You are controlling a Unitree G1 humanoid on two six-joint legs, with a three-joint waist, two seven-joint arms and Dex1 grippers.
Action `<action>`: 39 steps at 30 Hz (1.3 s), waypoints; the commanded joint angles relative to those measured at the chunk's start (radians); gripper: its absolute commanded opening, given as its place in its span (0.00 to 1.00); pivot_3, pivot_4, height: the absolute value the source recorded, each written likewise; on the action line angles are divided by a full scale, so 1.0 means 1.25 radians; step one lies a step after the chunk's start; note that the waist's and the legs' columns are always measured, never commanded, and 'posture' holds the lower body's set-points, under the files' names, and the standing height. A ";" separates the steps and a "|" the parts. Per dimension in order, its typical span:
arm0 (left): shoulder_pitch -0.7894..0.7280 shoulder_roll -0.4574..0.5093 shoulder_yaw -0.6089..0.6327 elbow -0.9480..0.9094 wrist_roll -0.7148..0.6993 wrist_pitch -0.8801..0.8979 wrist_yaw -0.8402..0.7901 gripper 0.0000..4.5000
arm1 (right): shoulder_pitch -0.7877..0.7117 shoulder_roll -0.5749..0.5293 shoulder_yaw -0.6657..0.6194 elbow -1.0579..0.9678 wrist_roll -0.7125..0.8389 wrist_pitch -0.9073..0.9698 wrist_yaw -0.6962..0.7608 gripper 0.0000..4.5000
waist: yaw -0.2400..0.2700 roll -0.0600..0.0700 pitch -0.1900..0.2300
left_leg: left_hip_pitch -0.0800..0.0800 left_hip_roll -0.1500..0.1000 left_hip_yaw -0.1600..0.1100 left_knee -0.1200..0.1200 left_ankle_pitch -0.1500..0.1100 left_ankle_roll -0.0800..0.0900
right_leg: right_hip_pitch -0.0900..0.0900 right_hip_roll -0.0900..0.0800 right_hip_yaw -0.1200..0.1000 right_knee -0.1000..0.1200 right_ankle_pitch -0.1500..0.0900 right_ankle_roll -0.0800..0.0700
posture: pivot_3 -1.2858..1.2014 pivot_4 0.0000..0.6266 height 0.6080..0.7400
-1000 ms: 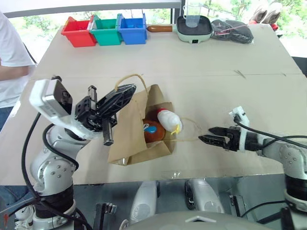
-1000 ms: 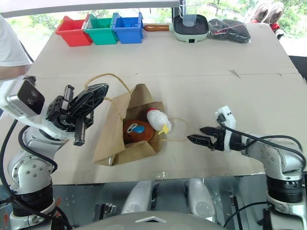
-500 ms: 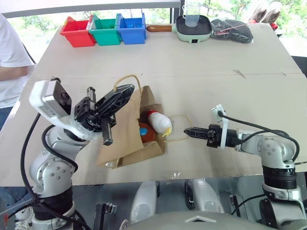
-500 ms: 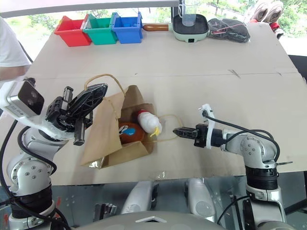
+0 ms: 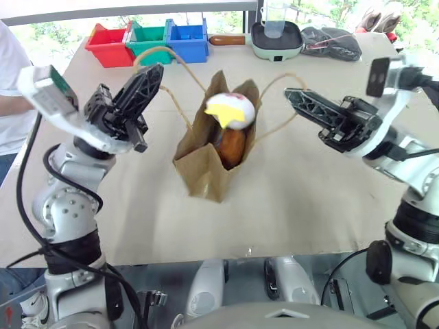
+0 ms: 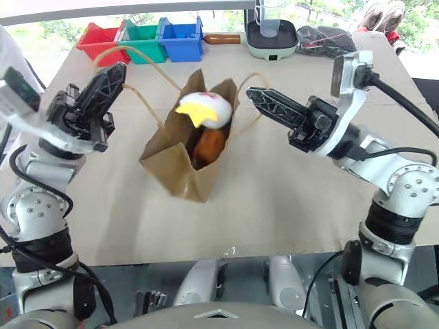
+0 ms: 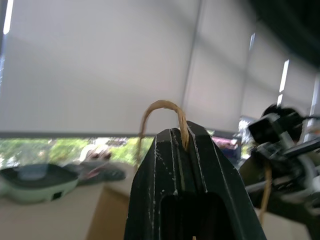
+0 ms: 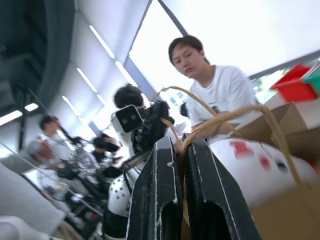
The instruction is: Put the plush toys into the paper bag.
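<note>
From the head, our two eye views look forward and down over the tan cardboard-covered tabletop (image 5: 295,178), sharing the brown kraft paper bag (image 5: 202,161) between both arms. Our left wrist view looks up along the left tool (image 7: 181,134), close on a tan twisted-paper loop handle (image 7: 162,105). Our right wrist view looks along the right tool (image 8: 181,142) across the bag toward a person in a white T-shirt (image 8: 220,87).

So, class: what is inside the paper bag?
The white chicken sits at the bag's mouth with the brown bear beneath it. The bag's walls hide the bear's lower part and the bottom.
</note>
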 commanded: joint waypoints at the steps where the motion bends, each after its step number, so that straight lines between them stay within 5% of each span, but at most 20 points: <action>1: -0.062 0.004 -0.041 0.078 0.091 -0.009 0.016 0.00 | -0.012 -0.041 0.014 -0.048 0.026 -0.057 -0.046 0.01 | 0.000 0.001 0.001 | -0.001 0.000 0.000 0.000 0.000 0.000 | 0.000 0.000 0.000 0.000 0.000 0.000 | 0.52 0.24 1.00; 12: -0.151 0.003 -0.128 0.205 0.234 -0.009 -0.024 0.00 | 0.036 -0.121 0.082 -0.092 -0.133 -0.153 -0.041 0.01 | 0.000 0.000 0.001 | -0.003 0.000 0.001 0.000 0.000 0.000 | -0.004 -0.001 0.001 0.001 0.000 0.000 | 0.52 0.24 1.00; 17: -0.214 0.041 -0.129 0.284 0.221 0.015 -0.180 0.00 | 0.078 -0.232 0.059 -0.149 -0.118 -0.128 0.018 0.50 | 0.002 0.001 0.001 | -0.003 0.000 0.001 0.000 0.000 0.000 | -0.004 -0.001 0.001 0.001 0.000 0.000 | 0.52 0.24 1.00; 18: -0.215 0.053 -0.127 0.283 0.210 0.033 -0.206 0.00 | 0.098 -0.269 0.043 -0.162 -0.105 -0.118 0.040 0.50 | 0.002 0.001 0.001 | -0.003 0.000 0.001 0.000 0.000 0.000 | -0.004 0.000 0.001 0.001 0.000 0.000 | 0.52 0.24 1.00; 19: -0.215 0.060 -0.124 0.282 0.203 0.045 -0.222 0.16 | 0.112 -0.295 0.034 -0.170 -0.096 -0.115 0.054 0.52 | 0.002 0.001 0.001 | -0.003 0.000 0.001 0.000 0.000 0.000 | -0.004 -0.001 0.001 0.000 0.000 0.000 | 0.52 0.24 1.00; 25: -0.133 0.105 -0.041 0.212 0.133 0.135 -0.233 0.60 | 0.224 -0.440 -0.088 -0.196 -0.087 -0.108 0.127 0.52 | 0.000 0.000 0.001 | -0.005 0.001 0.001 0.000 0.000 0.000 | -0.004 -0.001 0.000 -0.001 0.000 0.000 | 0.52 0.24 1.00; 26: -0.107 0.116 -0.021 0.196 0.119 0.149 -0.234 0.73 | 0.248 -0.462 -0.112 -0.198 -0.089 -0.109 0.137 0.52 | -0.002 0.000 0.001 | -0.005 0.002 0.001 0.000 0.000 0.000 | -0.004 -0.001 0.000 -0.002 0.000 0.000 | 0.52 0.24 1.00; 29: 0.013 0.150 0.013 0.134 0.090 0.197 -0.256 0.97 | 0.313 -0.487 -0.152 -0.200 -0.080 -0.118 0.156 0.35 | -0.001 0.000 0.001 | -0.003 0.003 0.002 -0.001 0.000 0.001 | -0.003 -0.001 0.001 -0.002 0.000 0.000 | 0.52 0.24 1.00; 33: 0.154 0.126 -0.027 0.015 0.125 0.189 -0.230 1.00 | 0.354 -0.473 0.041 -0.244 -0.306 -0.174 0.185 0.02 | 0.003 0.000 0.001 | -0.002 0.003 0.003 -0.001 0.000 0.001 | -0.002 -0.002 0.002 -0.002 0.000 0.000 | 0.52 0.24 1.00; 37: 0.179 0.060 -0.133 -0.049 0.229 0.121 -0.170 1.00 | 0.268 -0.330 0.339 -0.161 -0.578 -0.308 0.200 0.02 | 0.007 -0.001 0.001 | 0.000 0.004 0.002 0.000 0.000 0.000 | 0.000 -0.002 0.001 -0.004 0.000 0.000 | 0.52 0.24 1.00; 39: 0.174 0.038 -0.158 -0.064 0.254 0.106 -0.147 1.00 | 0.240 -0.277 0.406 -0.116 -0.657 -0.362 0.219 0.02 | 0.010 0.000 0.001 | -0.001 0.003 0.002 0.001 0.000 0.000 | 0.000 -0.001 0.001 -0.003 0.000 0.001 | 0.52 0.24 1.00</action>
